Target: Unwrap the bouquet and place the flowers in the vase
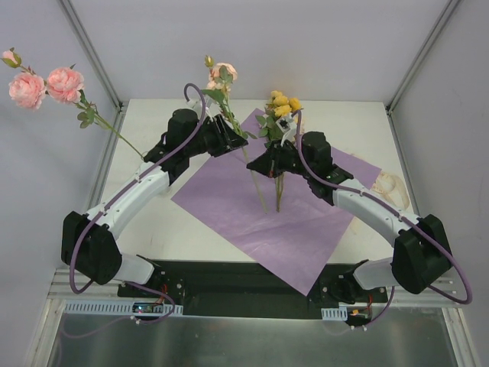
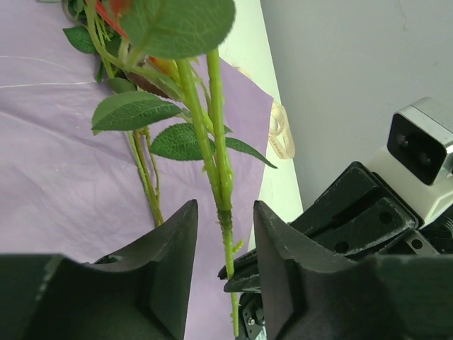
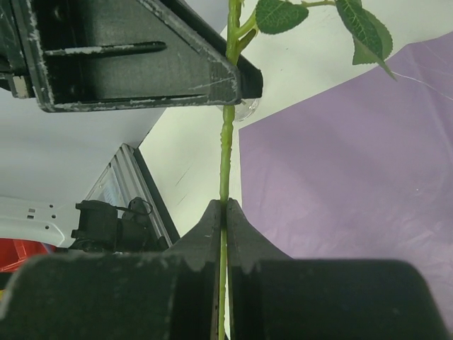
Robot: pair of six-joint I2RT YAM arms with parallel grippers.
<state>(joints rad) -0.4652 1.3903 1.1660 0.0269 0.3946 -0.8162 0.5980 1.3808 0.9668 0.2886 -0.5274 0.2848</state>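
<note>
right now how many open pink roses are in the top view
3: one pink rose at the far left, a second right beside it, a third above the left pincer. Small buds not counted; more could be hidden behind the arms.

Right hand (image 3: 224, 212) clamped on upright green stem (image 3: 226, 152); purple paper (image 3: 340, 163) flat at right; 2 leaves (image 3: 282, 14) above.

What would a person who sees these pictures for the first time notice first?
Over the purple paper sheet spread on the table, the right pincer is shut on a green stem, and the left pincer stands open around it higher up. Pink roses lean out past the table's far left corner.
</note>
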